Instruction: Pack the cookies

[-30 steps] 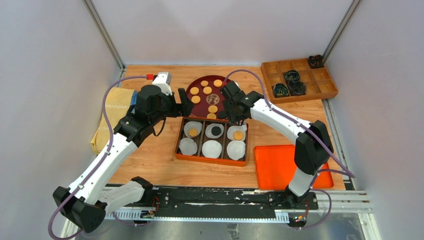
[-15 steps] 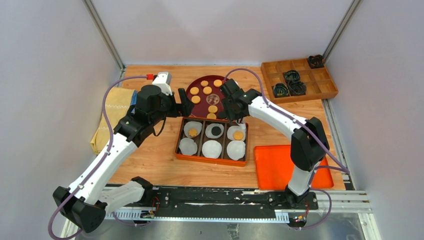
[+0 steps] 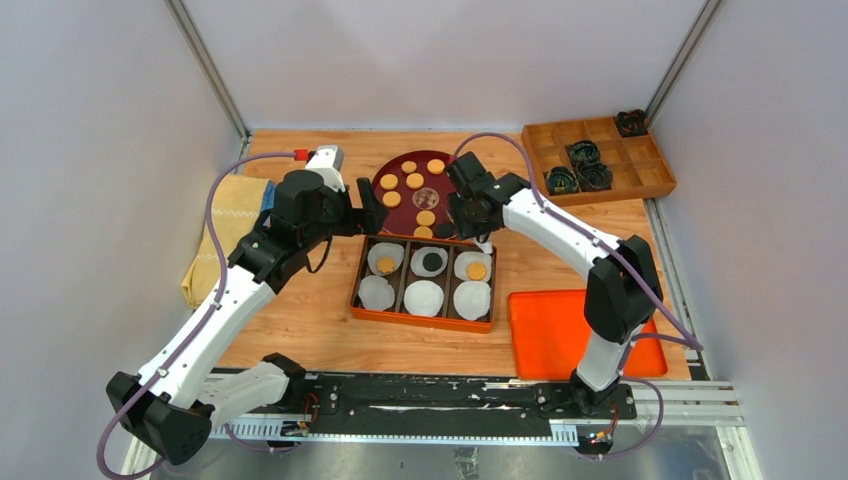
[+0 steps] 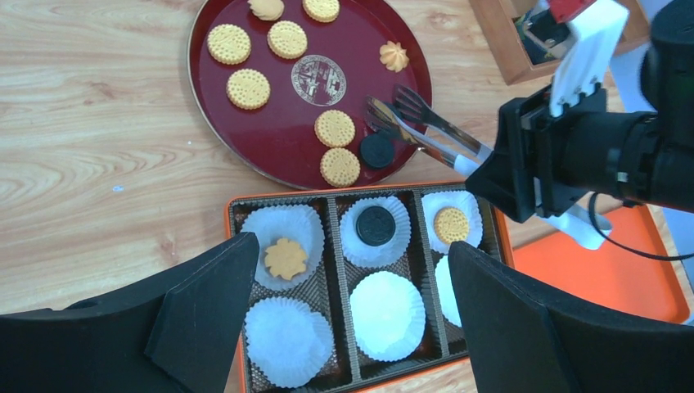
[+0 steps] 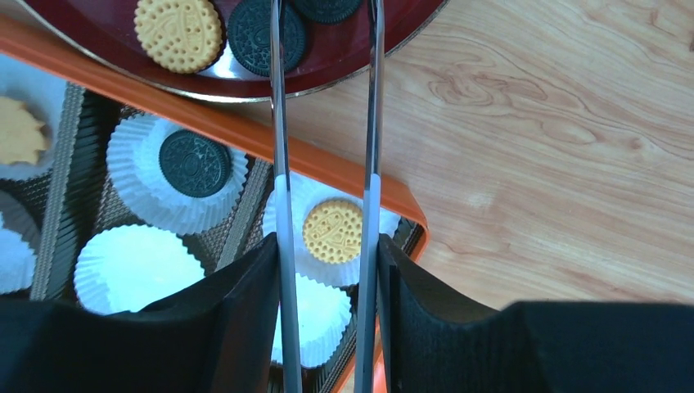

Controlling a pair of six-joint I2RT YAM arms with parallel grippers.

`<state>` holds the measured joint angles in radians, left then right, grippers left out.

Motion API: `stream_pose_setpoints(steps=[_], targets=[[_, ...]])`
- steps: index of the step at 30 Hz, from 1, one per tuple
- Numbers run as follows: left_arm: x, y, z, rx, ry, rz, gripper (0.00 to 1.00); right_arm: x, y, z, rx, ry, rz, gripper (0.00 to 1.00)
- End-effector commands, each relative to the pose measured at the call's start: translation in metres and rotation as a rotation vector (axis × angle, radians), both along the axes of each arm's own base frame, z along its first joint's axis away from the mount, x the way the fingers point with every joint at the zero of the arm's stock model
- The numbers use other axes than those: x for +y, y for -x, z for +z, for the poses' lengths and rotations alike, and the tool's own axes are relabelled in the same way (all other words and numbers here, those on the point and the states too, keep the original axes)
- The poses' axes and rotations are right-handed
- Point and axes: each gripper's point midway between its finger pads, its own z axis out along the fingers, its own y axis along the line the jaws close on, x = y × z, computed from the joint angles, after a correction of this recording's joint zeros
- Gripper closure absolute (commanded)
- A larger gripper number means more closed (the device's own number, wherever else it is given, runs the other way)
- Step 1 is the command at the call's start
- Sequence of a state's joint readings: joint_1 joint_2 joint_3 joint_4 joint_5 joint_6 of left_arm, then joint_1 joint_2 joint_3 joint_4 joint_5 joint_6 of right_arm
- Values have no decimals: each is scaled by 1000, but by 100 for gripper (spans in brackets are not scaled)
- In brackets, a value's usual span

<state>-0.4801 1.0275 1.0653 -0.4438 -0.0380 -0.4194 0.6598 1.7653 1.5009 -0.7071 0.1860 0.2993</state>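
A dark red plate [image 4: 245, 139] carries several golden cookies [image 4: 248, 88], two black cookies [image 4: 377, 151] and a knobbly one [image 4: 394, 56]. Just in front of it, the orange box [image 3: 424, 318] has white paper cups; its back row holds a flower-shaped tan cookie [image 4: 286, 258], a black one [image 4: 376, 223] and a golden one [image 5: 332, 231]. My right gripper [image 5: 327, 246] is shut on metal tongs [image 4: 425, 131], whose tips reach over the plate's near edge beside the black cookies [image 5: 266, 37]. My left gripper [image 4: 352, 246] hangs open above the box, holding nothing.
An orange lid [image 3: 560, 330] lies right of the box. A wooden compartment tray [image 3: 598, 160] with black items sits at the back right. A yellow cloth [image 3: 225, 235] lies at the left edge.
My right arm has barely moved, and the tongs have narrowed a little. The left arm has not moved.
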Motion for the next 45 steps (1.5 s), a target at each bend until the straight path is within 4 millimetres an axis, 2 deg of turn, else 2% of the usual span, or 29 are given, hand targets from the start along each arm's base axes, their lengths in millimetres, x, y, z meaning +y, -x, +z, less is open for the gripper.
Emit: stream_pose_setpoints(steps=[1,11,15,20,25,28,31,37,45], targets=[[4,1,8,-14,11,16,7,-2,1,42,-61,-72,-5,100],[7,1,11,-16,5,32,8,6,17,80,-105,-152,42,100],[23,-4,18,-23,-31,115,8,18,42,96,-127,-152,124,100],[43,-13,35,-24,-72,226,8,45,88,110,-151,-148,265,100],[73,-21,49,-15,-4,345,8,65,129,102,-113,-157,365,100],[90,-24,46,8,36,396,8,78,149,93,-86,-148,423,100],[99,-27,36,46,70,405,8,89,167,80,-54,-129,475,100],[94,-26,18,88,100,371,9,105,183,64,-12,-107,524,100],[92,-26,9,105,101,360,9,121,202,40,60,-77,575,100]])
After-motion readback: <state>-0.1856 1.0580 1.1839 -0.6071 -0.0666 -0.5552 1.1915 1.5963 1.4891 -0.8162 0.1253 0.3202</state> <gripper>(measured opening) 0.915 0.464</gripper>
